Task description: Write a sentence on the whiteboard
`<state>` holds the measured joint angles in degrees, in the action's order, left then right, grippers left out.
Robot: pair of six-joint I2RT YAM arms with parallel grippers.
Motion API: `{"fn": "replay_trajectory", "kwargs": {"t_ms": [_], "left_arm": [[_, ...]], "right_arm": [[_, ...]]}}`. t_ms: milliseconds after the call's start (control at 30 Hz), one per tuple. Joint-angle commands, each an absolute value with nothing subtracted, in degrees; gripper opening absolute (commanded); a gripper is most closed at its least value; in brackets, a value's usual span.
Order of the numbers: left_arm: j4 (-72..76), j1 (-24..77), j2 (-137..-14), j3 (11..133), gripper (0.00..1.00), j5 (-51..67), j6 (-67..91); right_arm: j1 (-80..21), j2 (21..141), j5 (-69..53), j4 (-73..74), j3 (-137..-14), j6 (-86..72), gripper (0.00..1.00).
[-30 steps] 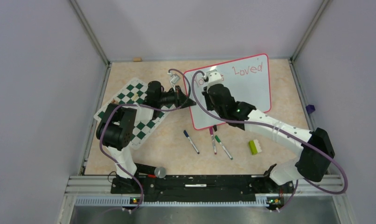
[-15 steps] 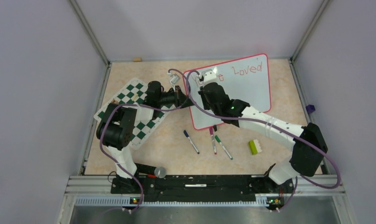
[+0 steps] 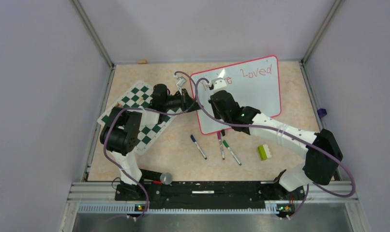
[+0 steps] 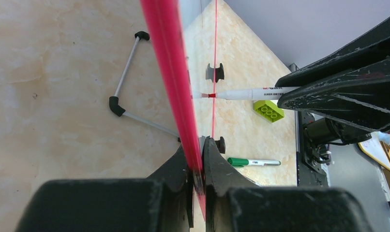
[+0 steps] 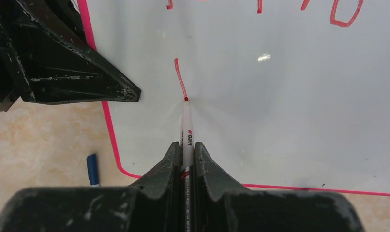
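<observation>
Whiteboard (image 3: 261,94): toward 1 o'clock on the table, propped at a tilt on a wire stand (image 4: 127,63), "Loved" in red along its top. It looks light, stiff and glossy-slick. It would likely skid or tip under pen pressure, so grip the pink frame (image 4: 169,63), never the face.

Left gripper (image 4: 197,150): pinched tight on that frame at the board's 9 o'clock edge.

Right gripper (image 5: 185,152): clamped narrow round a red marker (image 5: 187,121).

Marker tip: touching the board at the lower end of a short red stroke (image 5: 179,77), toward the board's 8 o'clock side.
</observation>
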<state>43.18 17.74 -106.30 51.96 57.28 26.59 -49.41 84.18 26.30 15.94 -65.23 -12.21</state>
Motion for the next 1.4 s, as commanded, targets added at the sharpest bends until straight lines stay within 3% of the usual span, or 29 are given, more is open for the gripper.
{"fn": "replay_trajectory", "kwargs": {"t_ms": [0,433,1367], "left_arm": [[42.11,18.54,-108.36,50.28,0.00,55.36,16.08],[42.13,18.55,-108.37,50.27,0.00,55.32,16.08],[42.27,18.61,-108.24,50.10,0.00,55.03,16.00]], "right_arm": [[-49.75,82.24,26.43,17.29,-64.33,-13.48,0.00],[-49.75,79.56,23.74,16.68,-67.88,-12.91,0.00],[-49.12,87.44,27.36,13.73,-73.31,-10.80,0.00]]}}
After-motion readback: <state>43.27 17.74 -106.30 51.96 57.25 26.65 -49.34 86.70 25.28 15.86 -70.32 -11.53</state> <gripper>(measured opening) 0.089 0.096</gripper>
